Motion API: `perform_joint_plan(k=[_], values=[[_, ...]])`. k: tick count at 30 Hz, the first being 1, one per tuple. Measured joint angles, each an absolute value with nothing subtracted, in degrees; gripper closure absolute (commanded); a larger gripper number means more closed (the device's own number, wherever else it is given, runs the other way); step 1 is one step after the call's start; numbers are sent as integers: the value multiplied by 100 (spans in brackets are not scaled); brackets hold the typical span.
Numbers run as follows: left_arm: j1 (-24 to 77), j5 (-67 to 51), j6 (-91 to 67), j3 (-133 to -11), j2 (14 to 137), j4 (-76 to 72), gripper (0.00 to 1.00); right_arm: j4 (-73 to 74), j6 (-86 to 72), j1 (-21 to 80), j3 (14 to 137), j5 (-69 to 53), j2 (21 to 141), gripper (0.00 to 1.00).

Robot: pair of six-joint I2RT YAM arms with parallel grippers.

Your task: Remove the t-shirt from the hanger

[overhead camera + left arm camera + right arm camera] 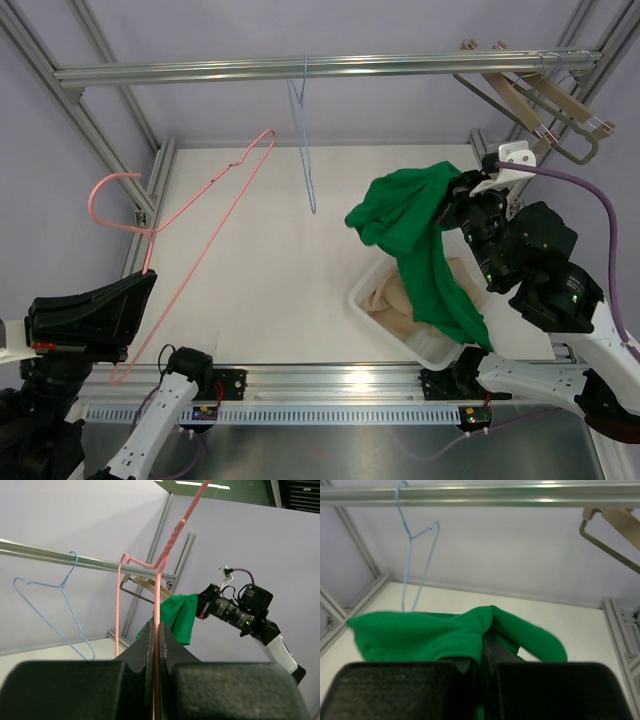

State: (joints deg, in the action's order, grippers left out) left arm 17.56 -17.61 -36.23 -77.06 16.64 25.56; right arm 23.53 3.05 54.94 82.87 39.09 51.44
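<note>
The green t-shirt (425, 235) hangs free of any hanger, draped from my right gripper (452, 200), which is shut on a fold of it (445, 635); its lower end trails over the white bin (375, 305). My left gripper (140, 285) is shut on the wire of the bare pink hanger (205, 205), which rises from between its fingers (159, 630) with the hook (105, 195) at the left. The t-shirt also shows far off in the left wrist view (181, 615).
A blue wire hanger (303, 130) hangs from the metal rail (320, 68). Wooden hangers (535, 100) hang at the rail's right end. The white bin holds beige cloth (395, 300). Frame posts stand at the back left and right.
</note>
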Motion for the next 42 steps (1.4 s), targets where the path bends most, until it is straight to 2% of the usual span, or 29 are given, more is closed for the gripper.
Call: perform_joint_plan(k=[5, 14, 19, 22, 26, 33, 38, 42], values=[[1756, -1765, -3649, -7546, 1710, 2477, 100, 2469, 440, 5492, 8302, 4307, 4727, 100], [1756, -1758, -3667, -7489, 1778, 2274, 100, 2182, 1103, 5474, 10687, 4552, 5301, 100], [1756, -1737, -3667, -7338, 1778, 2244, 100, 2060, 1367, 5472, 10814, 4644, 5590, 100], [1756, -1691, -3660, -7260, 1778, 2239, 100, 1914, 1369, 5472, 10195, 4742, 5509, 100], [1758, -1608, -3645, -7129, 1776, 2222, 100, 1804, 1015, 5459, 8650, 4807, 4941, 100], [1761, -1522, -3599, -6936, 1776, 2237, 100, 1938, -416, 5332, 6355, 5142, 4064, 100], [1761, -1415, -3487, -6914, 1769, 2239, 100, 3308, -2512, 5319, 5179, 5653, 3463, 100], [1761, -1319, -3398, -6805, 1772, 2231, 100, 4407, -3715, 5319, 4831, 5745, 3135, 100]])
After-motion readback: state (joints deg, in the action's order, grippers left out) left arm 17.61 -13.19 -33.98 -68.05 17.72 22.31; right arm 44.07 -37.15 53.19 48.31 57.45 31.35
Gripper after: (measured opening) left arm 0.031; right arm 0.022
